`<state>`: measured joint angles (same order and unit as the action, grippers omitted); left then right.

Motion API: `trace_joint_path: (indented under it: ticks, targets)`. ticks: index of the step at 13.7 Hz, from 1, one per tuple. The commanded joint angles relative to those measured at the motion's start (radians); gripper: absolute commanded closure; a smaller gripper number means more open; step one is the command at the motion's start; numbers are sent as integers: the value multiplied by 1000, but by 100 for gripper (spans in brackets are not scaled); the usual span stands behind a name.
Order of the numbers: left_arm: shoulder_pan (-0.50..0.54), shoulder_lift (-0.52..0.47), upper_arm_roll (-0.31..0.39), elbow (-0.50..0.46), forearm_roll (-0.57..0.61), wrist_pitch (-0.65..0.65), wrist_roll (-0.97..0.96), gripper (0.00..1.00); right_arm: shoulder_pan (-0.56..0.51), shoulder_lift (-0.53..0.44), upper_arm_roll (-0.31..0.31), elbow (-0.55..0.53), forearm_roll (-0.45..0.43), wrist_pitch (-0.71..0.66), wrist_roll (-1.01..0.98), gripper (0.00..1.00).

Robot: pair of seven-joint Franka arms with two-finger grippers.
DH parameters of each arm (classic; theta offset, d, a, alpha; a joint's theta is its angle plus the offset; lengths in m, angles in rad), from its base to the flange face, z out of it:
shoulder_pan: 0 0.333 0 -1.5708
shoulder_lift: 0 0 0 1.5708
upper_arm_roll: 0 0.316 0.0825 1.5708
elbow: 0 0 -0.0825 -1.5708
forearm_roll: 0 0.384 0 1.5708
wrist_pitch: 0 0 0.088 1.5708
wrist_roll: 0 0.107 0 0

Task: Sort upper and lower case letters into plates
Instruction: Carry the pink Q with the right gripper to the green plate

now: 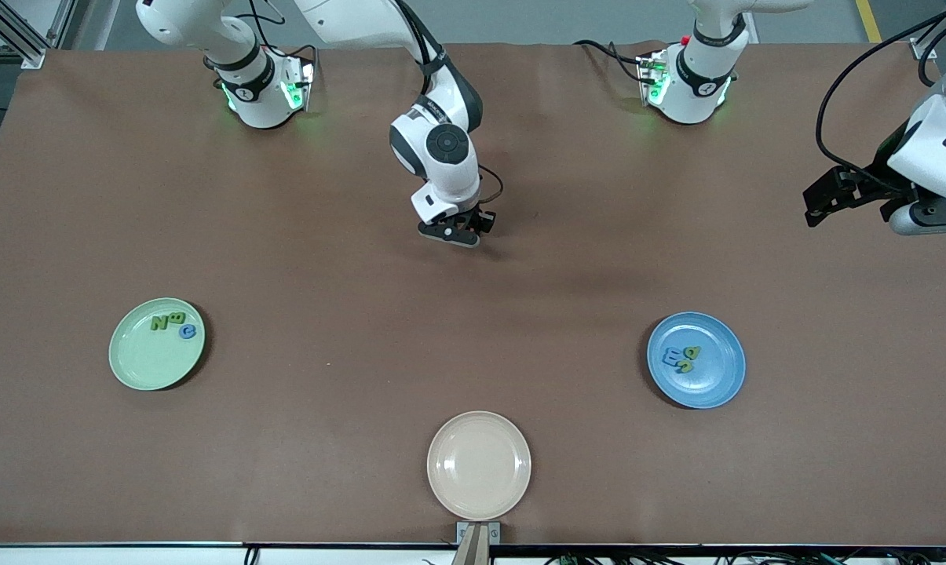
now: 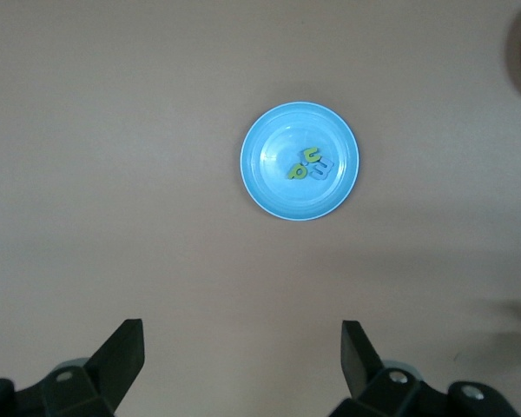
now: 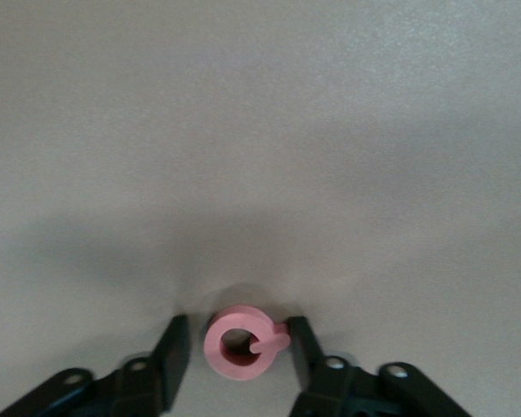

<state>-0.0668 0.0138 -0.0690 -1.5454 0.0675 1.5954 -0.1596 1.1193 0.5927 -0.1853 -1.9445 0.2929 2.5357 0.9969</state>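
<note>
The right gripper (image 1: 458, 232) is down at the brown surface (image 1: 347, 259) in the middle of it, well apart from all three plates. In the right wrist view its jaws stand on either side of a pink ring-shaped letter (image 3: 243, 342) with a short tail, one finger seemingly touching the tail and the other just beside the ring with a sliver of gap. I judge the grip not yet made.

The risks from here:
- The letter is small and round, so an off-centre pinch could squirt it out sideways or tip it on edge.
- With contact on the thin tail alone, the letter could twist as the jaws press in, and drop on the way to a plate.
- Its shape could be read as upper or lower case; choosing the wrong plate would spoil the sort.

The mint green plate (image 1: 157, 344), toward the right arm's end, holds two green letters (image 1: 166, 321) and a blue letter (image 1: 187, 331). The blue plate (image 1: 696, 360), toward the left arm's end, holds a small cluster of green and blue letters (image 1: 681, 359). The beige plate (image 1: 479, 465), nearest the front camera, carries nothing.

The left gripper (image 2: 243, 365) waits high over the surface at its own end, jaws spread wide, holding nothing.
</note>
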Motion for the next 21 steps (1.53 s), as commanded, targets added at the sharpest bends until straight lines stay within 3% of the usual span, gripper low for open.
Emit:
trace_joint_path:
  ticks: [1, 5, 7, 10, 13, 17, 18, 21]
  targets:
    - [2, -17, 0, -7, -15, 6, 14, 0, 11, 12, -3, -4, 9, 6, 2, 61]
    - [4, -3, 0, -8, -15, 1, 22, 0, 11, 10, -3, -4, 9, 3, -1, 71]
    - [-4, 8, 0, -8, -15, 6, 22, 0, -1, -14, -14, 21, 6, -97, -9, 73]
    - [-8, 6, 0, -7, -17, 6, 20, 0, -4, -129, -152, 110, -15, -465, -120, 73]
    - [-8, 3, -2, -7, -17, 3, 22, 0, -7, -261, -319, 104, -72, -656, -373, 73]
    - [-5, 2, -2, -1, -18, 5, 22, 0, -19, -272, -531, 65, -144, -690, -715, 73]
    - [-4, 2, -2, -1, -18, 5, 22, 0, -51, -271, -558, 52, -144, -678, -812, 73]
    - [-1, 5, 0, -2, -18, 5, 18, 0, -234, -272, -560, -39, -143, -557, -1134, 73]
